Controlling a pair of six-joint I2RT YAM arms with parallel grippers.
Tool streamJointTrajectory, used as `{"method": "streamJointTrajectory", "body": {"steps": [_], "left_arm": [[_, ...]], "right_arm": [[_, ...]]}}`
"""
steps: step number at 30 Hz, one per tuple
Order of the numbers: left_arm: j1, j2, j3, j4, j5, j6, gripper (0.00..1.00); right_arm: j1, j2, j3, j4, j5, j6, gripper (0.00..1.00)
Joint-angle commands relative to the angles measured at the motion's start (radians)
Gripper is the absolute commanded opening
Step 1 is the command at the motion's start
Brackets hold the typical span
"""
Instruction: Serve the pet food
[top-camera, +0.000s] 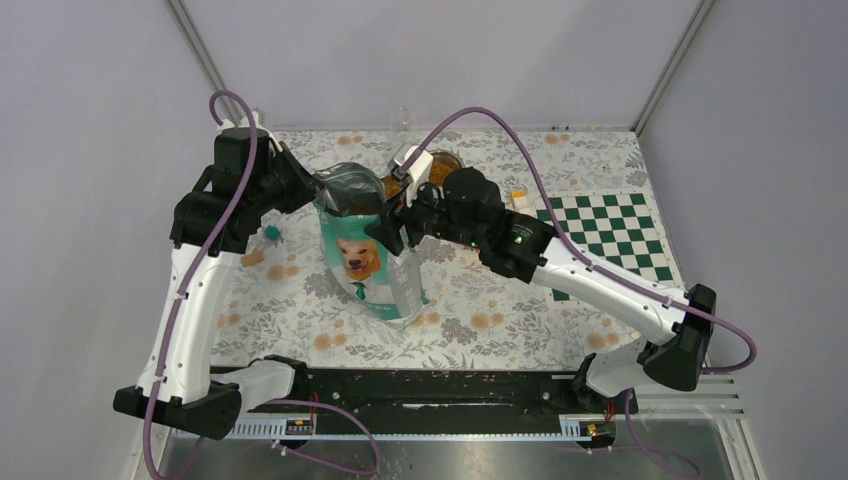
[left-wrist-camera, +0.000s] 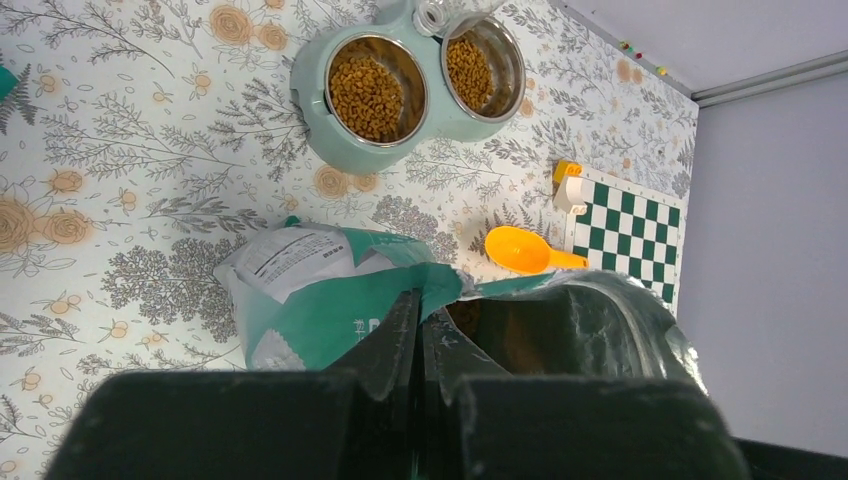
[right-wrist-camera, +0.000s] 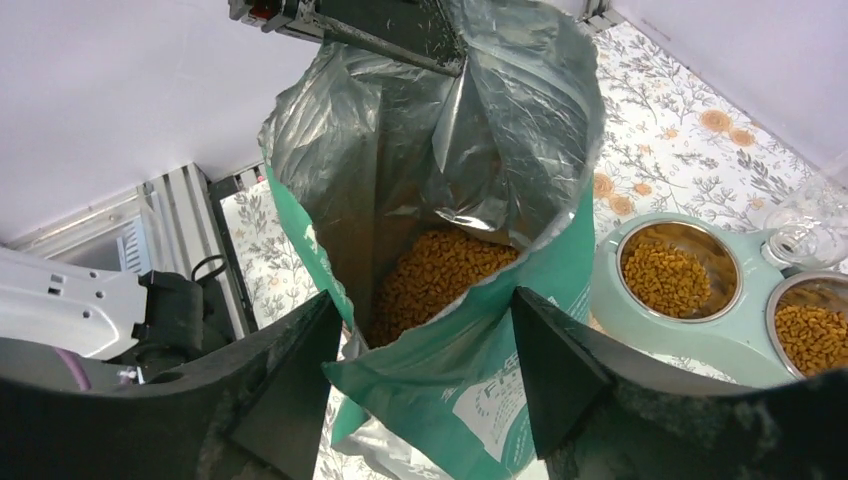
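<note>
Now: left gripper (left-wrist-camera: 420, 305) pinched shut on bag (left-wrist-camera: 330, 320) rim; right gripper (right-wrist-camera: 422, 300) wide open at the near lip. Kibble (right-wrist-camera: 440, 270) sits deep in bag, also in 2 bowls (left-wrist-camera: 327, 100). We judge a right-arm nudge could free the rim, tipping bag, spilling kibble

A: Your left arm (top-camera: 195, 300) and right arm (top-camera: 600, 285) match: white lower shells, black joints and black upper casings.
B: You'll see a purple cable (top-camera: 487, 109) looping along each, from base to wrist.
A: Your right arm shows a small green light (top-camera: 517, 238), toward three o'clock from the top view's centre.
B: And your left hand (left-wrist-camera: 420, 305) and right hand (right-wrist-camera: 425, 300) have matte black, wedge-shaped fingers.
</note>
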Motion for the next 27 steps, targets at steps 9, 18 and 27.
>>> {"method": "streamJointTrajectory", "body": {"steps": [9, 18, 27], "left_arm": [[0.017, -0.02, 0.122, 0.23, -0.08, 0.136, 0.54], [0.028, -0.075, 0.093, 0.334, 0.203, 0.485, 0.71], [0.037, -0.211, -0.092, 0.324, 0.659, 0.814, 0.79]], "right_arm": [[0.023, 0.015, 0.179, -0.194, 0.038, -0.091, 0.0], [-0.129, -0.021, 0.365, -0.403, -0.291, -0.233, 0.0], [-0.252, 0.04, 0.477, -0.631, -0.425, -0.208, 0.11]]}}
